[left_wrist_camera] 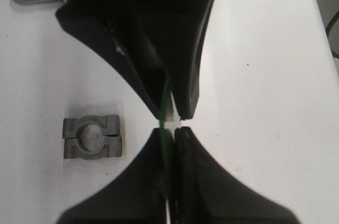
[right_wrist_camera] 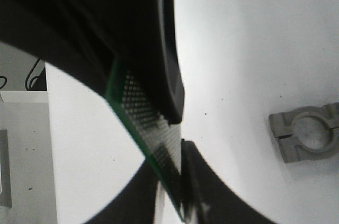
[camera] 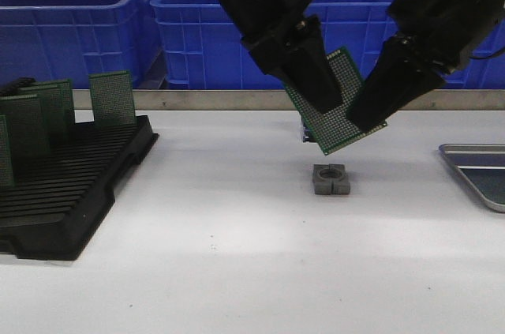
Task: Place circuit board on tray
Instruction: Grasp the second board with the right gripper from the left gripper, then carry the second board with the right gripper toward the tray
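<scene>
A green perforated circuit board [camera: 339, 105] hangs tilted in the air above the white table [camera: 237, 255], held between both arms. The left gripper [camera: 322, 97] comes down from above and covers the board's upper left part; the left wrist view shows the board [left_wrist_camera: 167, 128] edge-on, pinched between that gripper's [left_wrist_camera: 170, 134] black fingers, which are closed on it. The right gripper [camera: 367, 117] reaches in from the right and overlaps the board's lower right edge; in the right wrist view the dotted face of the board [right_wrist_camera: 153, 134] runs between that gripper's [right_wrist_camera: 177, 150] fingers, which are clamped on it as well. Directly below the board, resting on the table and apart from it, lies a small grey metal block with a round hole [camera: 331, 179]. The shallow silver-grey metal tray [camera: 473, 152] sits at the right edge of the table, well apart from the board. A black slotted rack [camera: 71, 192] holding more green boards stands on the left, and blue plastic bins [camera: 197, 26] line the back.
</scene>
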`<state>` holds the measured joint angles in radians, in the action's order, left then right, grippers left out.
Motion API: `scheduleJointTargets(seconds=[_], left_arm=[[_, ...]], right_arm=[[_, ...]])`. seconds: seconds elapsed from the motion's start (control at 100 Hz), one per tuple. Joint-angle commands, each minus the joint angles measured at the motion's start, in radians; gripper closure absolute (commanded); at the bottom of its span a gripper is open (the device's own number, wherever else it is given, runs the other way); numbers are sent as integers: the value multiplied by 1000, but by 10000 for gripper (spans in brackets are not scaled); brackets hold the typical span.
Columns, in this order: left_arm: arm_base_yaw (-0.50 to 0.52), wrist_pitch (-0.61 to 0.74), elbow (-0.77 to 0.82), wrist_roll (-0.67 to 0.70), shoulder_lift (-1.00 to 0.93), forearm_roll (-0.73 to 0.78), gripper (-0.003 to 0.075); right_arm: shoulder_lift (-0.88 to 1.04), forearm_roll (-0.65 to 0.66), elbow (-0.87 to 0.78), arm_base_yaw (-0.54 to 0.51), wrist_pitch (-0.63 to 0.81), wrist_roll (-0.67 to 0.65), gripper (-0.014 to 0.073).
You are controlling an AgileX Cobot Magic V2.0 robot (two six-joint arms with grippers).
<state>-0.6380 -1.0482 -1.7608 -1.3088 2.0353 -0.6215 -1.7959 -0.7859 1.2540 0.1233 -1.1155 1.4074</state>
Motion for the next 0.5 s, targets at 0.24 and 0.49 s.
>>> scheduleJointTargets(seconds=[0.24,0.49], left_arm=[[-6,15,-29,-9,-57,-50,708],[-6,19,-29,-9,-57,-50,228]], right_arm=[[42,-69,19,4,-19,-26,652],[42,-69,19,4,-19,-26,652]])
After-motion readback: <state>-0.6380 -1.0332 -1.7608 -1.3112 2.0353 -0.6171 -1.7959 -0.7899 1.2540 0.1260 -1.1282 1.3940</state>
